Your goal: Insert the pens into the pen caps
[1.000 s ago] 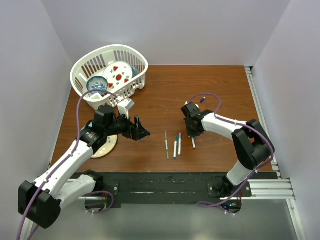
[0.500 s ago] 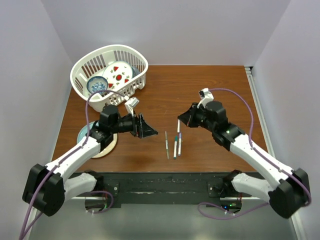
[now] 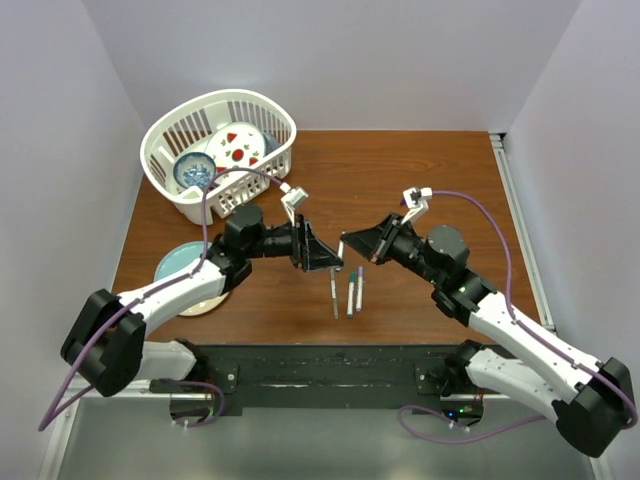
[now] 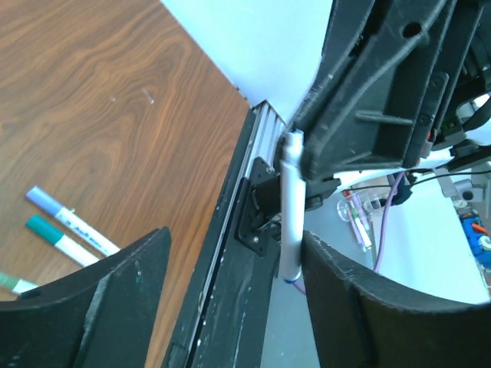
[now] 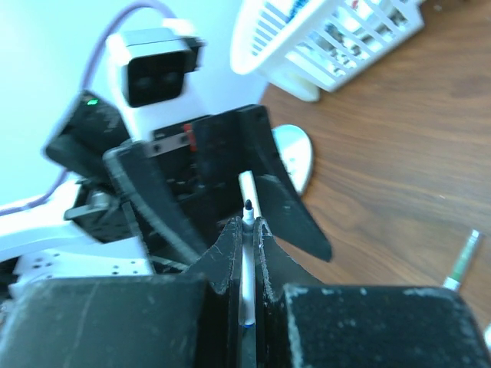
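Right gripper (image 5: 245, 230) clamped on slim white cylindrical pen (image 4: 290, 215); left gripper (image 4: 236, 245), matte black, spread apart.

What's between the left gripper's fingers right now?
A white pen, clamped in the right gripper, its blue end pointing into the open left gripper. The right wrist view shows it best. Whether it touches the left fingers cannot be told.
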Tool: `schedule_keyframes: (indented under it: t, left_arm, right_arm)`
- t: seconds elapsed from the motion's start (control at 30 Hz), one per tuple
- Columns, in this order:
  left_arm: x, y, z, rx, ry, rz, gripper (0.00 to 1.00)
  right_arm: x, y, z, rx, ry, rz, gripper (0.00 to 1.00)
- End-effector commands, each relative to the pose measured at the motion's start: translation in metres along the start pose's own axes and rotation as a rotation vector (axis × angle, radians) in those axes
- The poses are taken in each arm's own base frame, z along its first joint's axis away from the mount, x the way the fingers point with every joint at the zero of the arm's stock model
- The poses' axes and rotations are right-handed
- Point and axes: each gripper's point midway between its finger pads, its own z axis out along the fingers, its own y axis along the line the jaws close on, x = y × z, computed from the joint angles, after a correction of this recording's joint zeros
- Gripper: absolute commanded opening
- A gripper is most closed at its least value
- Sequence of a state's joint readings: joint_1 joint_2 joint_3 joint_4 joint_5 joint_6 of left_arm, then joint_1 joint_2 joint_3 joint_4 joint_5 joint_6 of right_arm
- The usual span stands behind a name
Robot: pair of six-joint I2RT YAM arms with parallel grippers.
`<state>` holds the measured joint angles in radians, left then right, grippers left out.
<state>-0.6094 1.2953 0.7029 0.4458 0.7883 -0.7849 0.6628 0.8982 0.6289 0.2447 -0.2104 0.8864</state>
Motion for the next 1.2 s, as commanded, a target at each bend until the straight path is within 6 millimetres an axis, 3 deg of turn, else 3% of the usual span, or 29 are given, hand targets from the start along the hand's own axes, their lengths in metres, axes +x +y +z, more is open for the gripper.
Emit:
schedule_keyframes:
  t: [0.0, 0.07, 0.27, 0.37, 0.43, 0.5, 0.53, 0.57, 0.63, 0.67, 0.7, 0.77, 0.9, 1.07, 1.17]
  left_arm:
    - [-0.027, -0.030, 0.007, 0.107, -0.065, 0.068, 0.67]
    - [-0.025, -0.033, 0.008, 0.132, -0.052, 0.048, 0.63]
    - [-0.013, -0.047, 0.012, 0.236, -0.010, 0.047, 0.36]
    - [-0.005, -0.050, 0.010, 0.276, 0.023, 0.036, 0.00]
    - [-0.004, -0.052, 0.008, 0.280, 0.030, 0.047, 0.00]
    - [-0.002, -0.049, 0.007, 0.246, 0.039, 0.069, 0.00]
    - [-0.007, -0.049, 0.007, 0.227, 0.037, 0.087, 0.00]
    - [0.000, -0.039, 0.007, 0.165, 0.074, 0.045, 0.00]
    - [-0.013, -0.034, 0.005, 0.078, 0.035, 0.128, 0.00]
    - [-0.004, -0.019, 0.001, -0.013, 0.073, 0.078, 0.00]
    - [-0.014, -0.013, -0.004, -0.085, 0.035, 0.142, 0.00]
    - [-0.013, -0.011, -0.013, -0.144, 0.049, 0.158, 0.00]
    - [-0.023, -0.002, -0.036, -0.308, 0.022, 0.255, 0.00]
    - [-0.028, 0.021, -0.062, -0.500, -0.007, 0.316, 0.00]
    - [-0.027, 0.020, -0.067, -0.512, -0.002, 0.324, 0.00]
  right_arm:
    - [-0.004, 0.022, -0.004, -0.081, -0.024, 0.009, 0.00]
    - [-0.003, 0.021, -0.005, -0.080, -0.025, 0.009, 0.00]
    - [-0.001, 0.018, -0.004, -0.075, -0.029, 0.005, 0.00]
    - [-0.001, 0.021, -0.002, -0.072, -0.011, -0.006, 0.11]
    - [-0.001, 0.011, -0.002, -0.015, -0.008, -0.026, 0.26]
    - [-0.011, 0.012, -0.004, 0.014, -0.033, -0.058, 0.34]
    - [-0.014, 0.001, -0.006, 0.079, -0.045, -0.064, 0.40]
    - [-0.023, 0.005, -0.008, 0.094, -0.067, -0.079, 0.42]
    - [-0.037, 0.003, -0.012, 0.158, -0.099, -0.114, 0.47]
    - [-0.049, -0.009, -0.016, 0.246, -0.141, -0.137, 0.47]
    - [-0.058, -0.018, -0.019, 0.316, -0.162, -0.187, 0.48]
    - [-0.087, -0.032, -0.032, 0.484, -0.242, -0.229, 0.51]
    - [-0.120, -0.057, -0.035, 0.679, -0.286, -0.324, 0.60]
    - [-0.138, -0.122, -0.015, 0.906, -0.260, -0.311, 0.65]
    - [-0.142, -0.166, -0.002, 1.003, -0.202, -0.243, 0.64]
